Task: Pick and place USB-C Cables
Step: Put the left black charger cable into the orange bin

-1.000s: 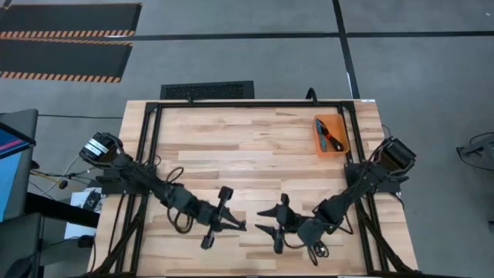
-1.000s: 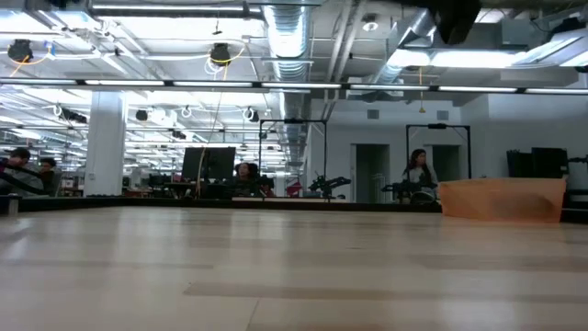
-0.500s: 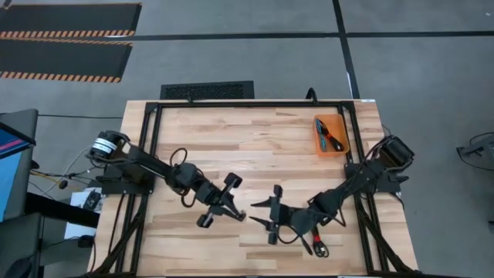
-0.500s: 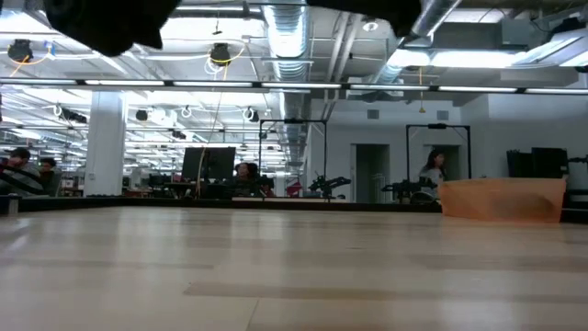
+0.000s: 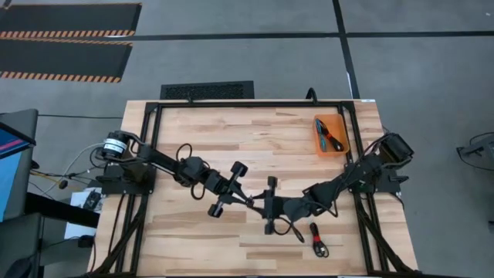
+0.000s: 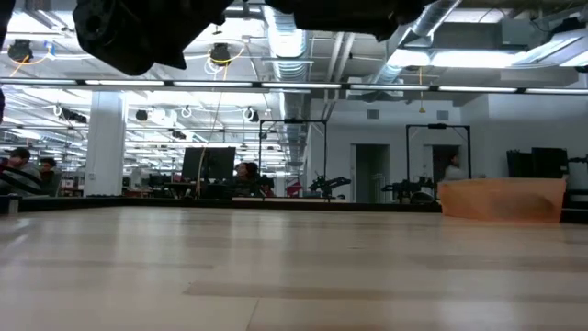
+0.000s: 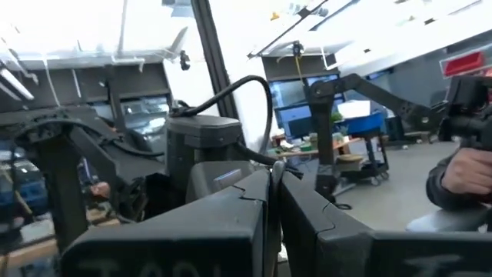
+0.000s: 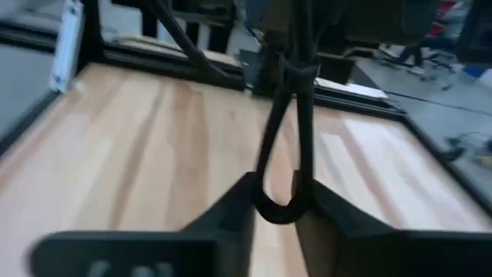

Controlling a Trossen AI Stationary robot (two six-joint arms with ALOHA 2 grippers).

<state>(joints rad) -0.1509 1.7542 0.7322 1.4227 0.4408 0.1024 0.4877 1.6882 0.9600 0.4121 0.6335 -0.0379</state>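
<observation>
My two grippers meet tip to tip above the middle of the table: left gripper, right gripper. In the left wrist view the left gripper is shut. The right gripper is part open around the loop of a black cable. That cable runs forward toward the left arm, and its far end is hidden in dark blur. A black cable with red lies flat on the table near the near right corner. Other cables lie in the orange tray. My right gripper has the rounded loop end of the black cable between its two fingers. It comes at the loop level, from the table's right. The cable is clear of the table and points away along the fingers. My left gripper: I cannot tell whether it touches this cable.
The orange tray sits at the far right of the table. A black frame rail borders the tabletop. Bare wood lies left of the tray and along the near edge. Both arms hang high in the low view.
Both arms have swung from the near edge toward the table's middle and risen, and their grippers have come together tip to tip. The right gripper's fingers, spread apart before, have closed partway. The black cable with red, earlier partly under the right arm, has stayed where it was.
</observation>
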